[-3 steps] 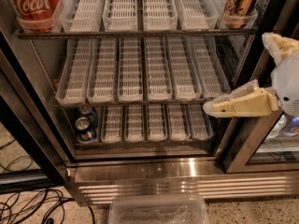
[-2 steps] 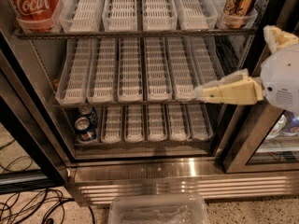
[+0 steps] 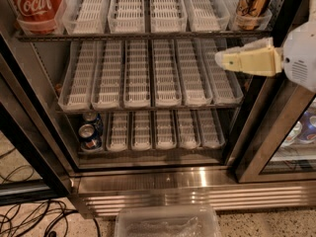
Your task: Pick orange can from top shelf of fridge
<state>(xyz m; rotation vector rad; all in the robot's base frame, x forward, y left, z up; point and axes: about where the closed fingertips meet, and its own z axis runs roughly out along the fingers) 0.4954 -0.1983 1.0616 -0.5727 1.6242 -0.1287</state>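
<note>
At the upper right of the frame, the orange can (image 3: 253, 1) stands upright in the front end of the rightmost white lane tray on the top shelf (image 3: 148, 34). Its copper body shows brown and cream streaks, and the frame edge cuts off its top. At the far left end of the same shelf, in the upper left corner, a red Coca-Cola can (image 3: 34, 4) stands in its own tray. The slotted trays between the two cans hold no drinks.

Just below the orange can and slightly to its left, the cream-coloured gripper (image 3: 220, 59) hangs in front of the right-hand trays of the middle shelf (image 3: 148, 73). It points toward the left of the frame. It is apart from the can, below the shelf's metal edge. Whether the gripper is open or closed cannot be told from this angle. Its white arm housing (image 3: 302, 58) fills the right edge of the frame.

Lower left inside the fridge (image 3: 197, 181), two small blue cans (image 3: 90, 132) sit one behind the other in the leftmost lane of the bottom row. Along the bottom runs the ribbed steel base. A clear plastic container (image 3: 168, 222) lies on the floor in front of it, and dark cables (image 3: 29, 218) trail at the lower left.
</note>
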